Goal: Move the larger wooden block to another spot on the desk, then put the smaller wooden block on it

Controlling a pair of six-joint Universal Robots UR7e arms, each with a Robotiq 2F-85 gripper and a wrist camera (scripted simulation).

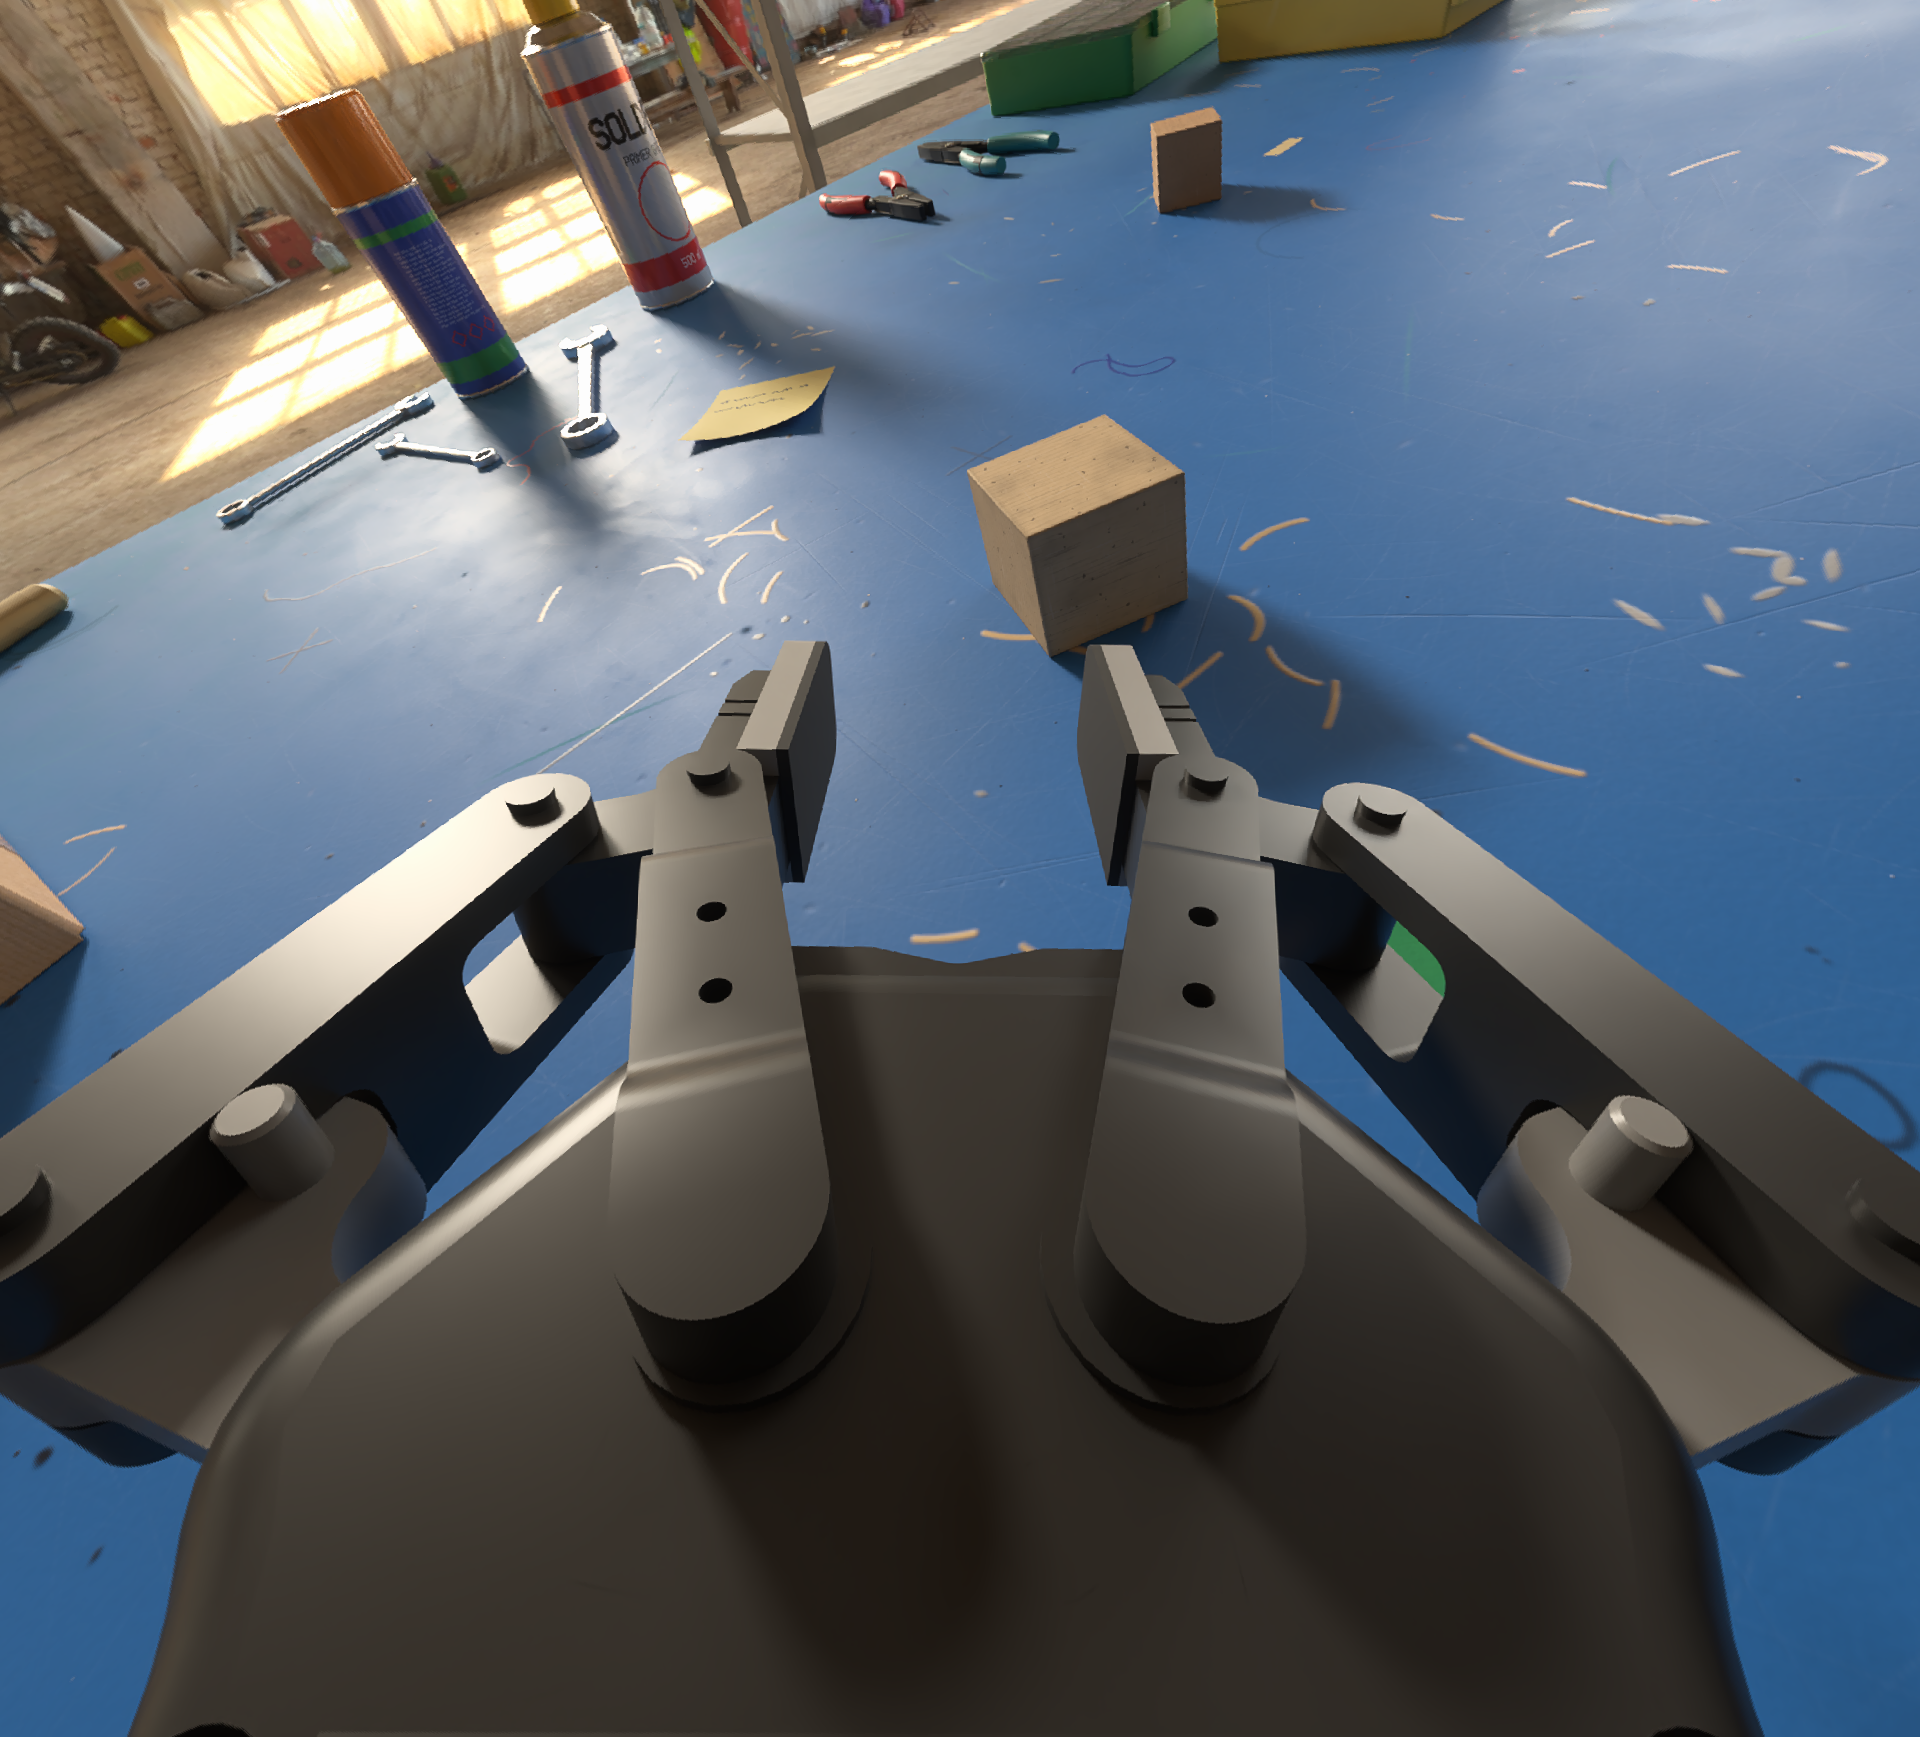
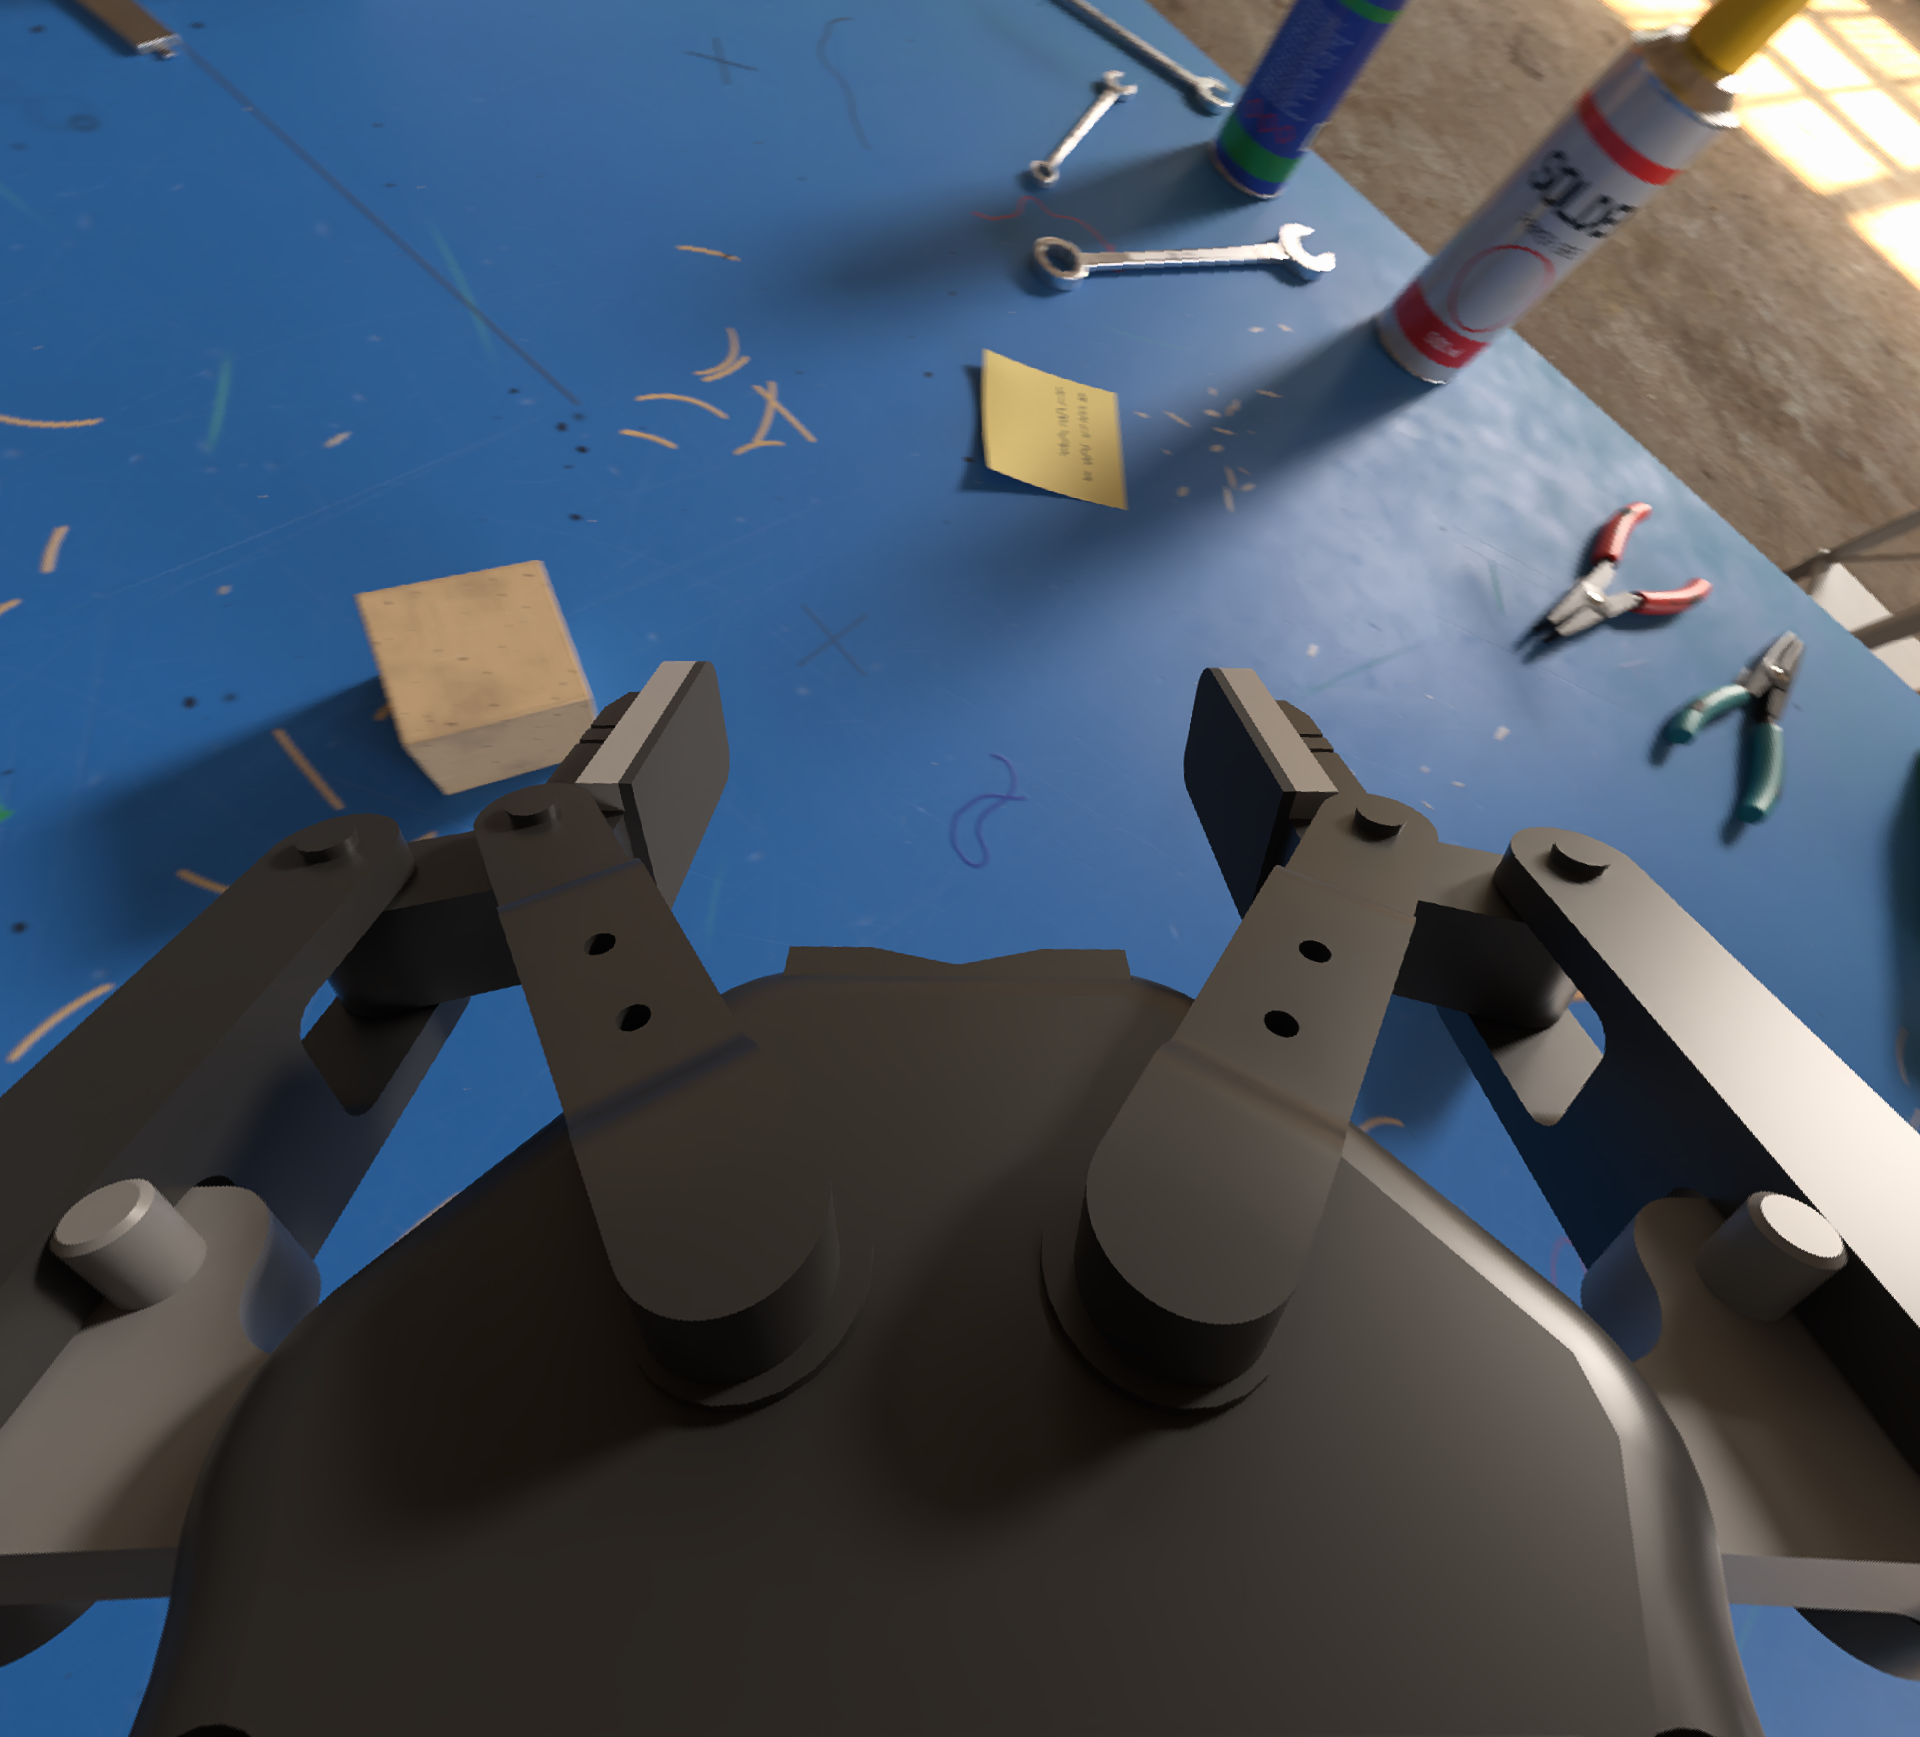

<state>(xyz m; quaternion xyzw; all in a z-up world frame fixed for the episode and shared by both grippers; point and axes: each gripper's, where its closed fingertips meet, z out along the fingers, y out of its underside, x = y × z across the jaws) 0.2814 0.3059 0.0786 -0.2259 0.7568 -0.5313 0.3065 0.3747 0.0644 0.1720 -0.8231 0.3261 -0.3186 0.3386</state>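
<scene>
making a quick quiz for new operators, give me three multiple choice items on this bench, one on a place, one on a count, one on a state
1. Where does the yellow note lie?
A. flat on the blue desk, between the larger wooden block and the spray cans
B. inside the yellow bin
C. on top of the block

2. How many spanners lie on the desk?
A. one
B. three
C. five

3. What state is the left pincer in?
A. shut on the block
B. open and holding nothing
C. shut on a spanner

Answers: 1 A, the note sits on bare desk with the larger wooden block to one side; 2 B, three silver spanners show near the cans; 3 B, its fingers stand apart with only desk between.
</scene>
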